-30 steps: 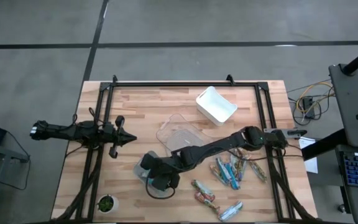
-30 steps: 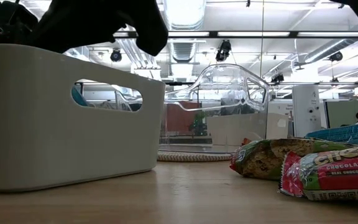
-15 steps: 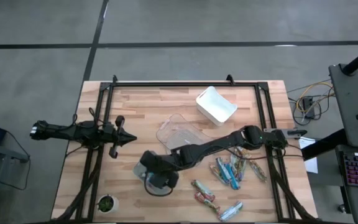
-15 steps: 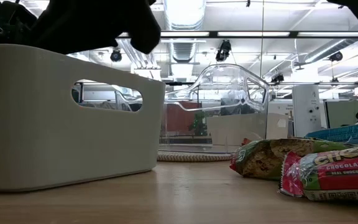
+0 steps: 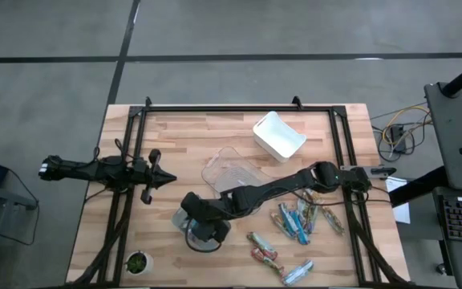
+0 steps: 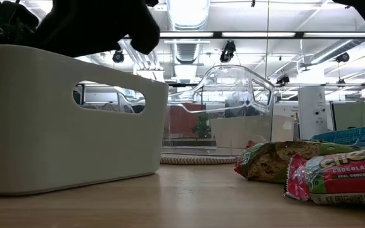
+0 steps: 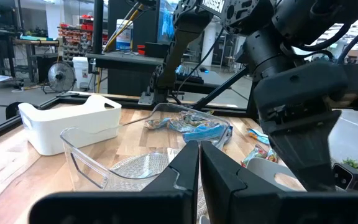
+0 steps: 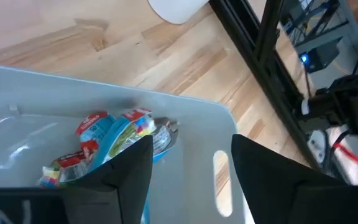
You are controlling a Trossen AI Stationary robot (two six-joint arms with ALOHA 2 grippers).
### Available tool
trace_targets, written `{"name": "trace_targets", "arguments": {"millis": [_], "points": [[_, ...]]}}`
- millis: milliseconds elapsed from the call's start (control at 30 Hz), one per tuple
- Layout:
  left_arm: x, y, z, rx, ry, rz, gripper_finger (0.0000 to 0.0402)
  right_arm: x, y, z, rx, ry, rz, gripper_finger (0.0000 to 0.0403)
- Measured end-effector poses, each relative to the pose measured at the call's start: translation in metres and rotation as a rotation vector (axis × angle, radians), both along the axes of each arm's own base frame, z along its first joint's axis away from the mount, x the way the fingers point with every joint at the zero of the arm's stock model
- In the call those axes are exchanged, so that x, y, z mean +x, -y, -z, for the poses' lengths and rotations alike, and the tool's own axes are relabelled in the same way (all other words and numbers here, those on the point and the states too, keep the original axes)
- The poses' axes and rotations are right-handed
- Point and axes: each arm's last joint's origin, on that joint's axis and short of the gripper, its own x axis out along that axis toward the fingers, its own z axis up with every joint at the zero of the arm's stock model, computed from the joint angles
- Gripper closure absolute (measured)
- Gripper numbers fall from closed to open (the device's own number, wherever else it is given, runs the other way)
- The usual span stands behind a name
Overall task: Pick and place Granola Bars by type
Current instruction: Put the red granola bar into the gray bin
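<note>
Granola bars (image 5: pixel 299 221) lie scattered on the wooden counter (image 5: pixel 183 136) in two loose groups: a cluster of blue and greenish-brown wrappers near the right rail, and a few more, red and blue, toward the front edge (image 5: pixel 275 258). From counter height, a greenish-brown bar (image 6: pixel 277 159) and a red bar (image 6: pixel 338 177) rest side by side on the wood. More bars in blue and red wrappers (image 8: pixel 107 140) already sit inside the grey bin (image 8: pixel 185 112), piled on its floor.

The right hand (image 8: pixel 190 163) hangs directly over that grey bin (image 5: pixel 184 218), its two dark fingers (image 8: pixel 263 168) standing apart with nothing between them; the bin's inside shows through the gap. The right arm stretches across the counter from the right rail to reach it.

A clear plastic bin (image 5: pixel 231 170) stands just behind the grey one, and a white bin (image 5: pixel 279 135) sits farther back, apart from both.

The left hand (image 5: pixel 165 181) waits at the left rail, away from the bins, with its fingers (image 7: pixel 225 177) drawn nearly together and holding nothing.
</note>
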Motion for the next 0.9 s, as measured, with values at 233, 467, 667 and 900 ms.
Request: {"name": "trace_targets", "arguments": {"millis": [233, 467, 667, 900], "points": [[0.0, 0.0, 0.0, 0.0, 0.0, 0.0, 0.0401, -0.02, -0.011, -0.028, -0.026, -0.024, -0.055, 0.0238], [0.0, 0.0, 0.0, 0.0, 0.0, 0.0, 0.0401, -0.049, -0.022, -0.066, 0.08, -0.09, -0.064, 0.0331], [0.0, 0.0, 0.0, 0.0, 0.0, 0.0, 0.0401, -0.075, -0.033, -0.092, 0.237, -0.177, 0.027, 0.039], [0.0, 0.0, 0.0, 0.0, 0.0, 0.0, 0.0401, -0.104, -0.041, -0.107, 0.334, -0.297, 0.128, 0.0392]]}}
